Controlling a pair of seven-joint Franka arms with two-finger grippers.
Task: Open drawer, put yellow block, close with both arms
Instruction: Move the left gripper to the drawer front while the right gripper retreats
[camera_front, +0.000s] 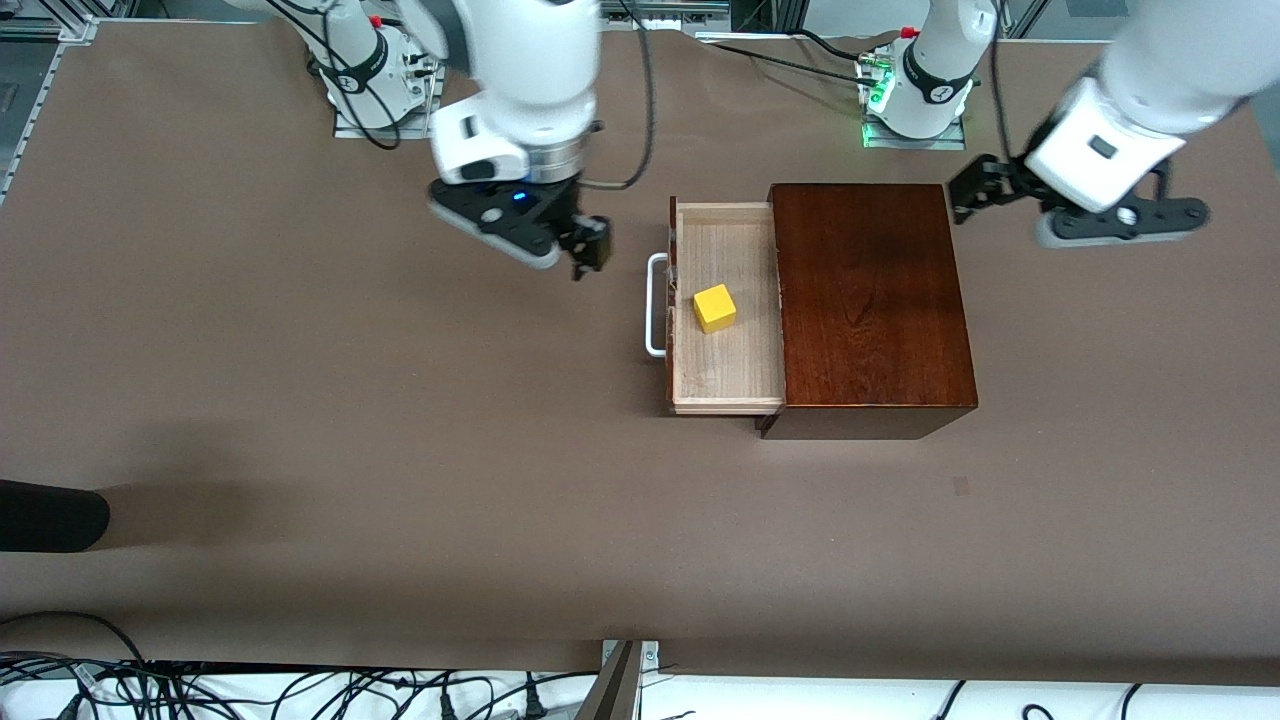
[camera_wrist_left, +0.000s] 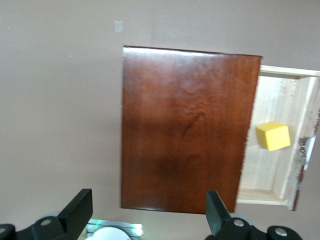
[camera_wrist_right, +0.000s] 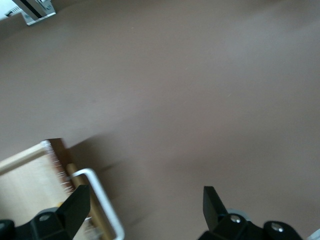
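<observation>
Drawer (camera_front: 725, 310) pulled open, yellow block (camera_front: 715, 308) inside | right end effector (camera_front: 590, 245) wide, empty, over desk (camera_front: 300, 400) beside white handle (camera_front: 655, 305) | left end effector (camera_front: 975, 195) wide, empty, by wooden box (camera_front: 870, 300)

Yellow block (camera_front: 715, 307), pale drawer (camera_front: 725, 375), reddish-brown box (camera_front: 870, 300)

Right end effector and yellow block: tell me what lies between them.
In the front view, the drawer's white handle and dark front stand between the open right end effector and the yellow block.

No readable text, label, brand or number shows anywhere.
</observation>
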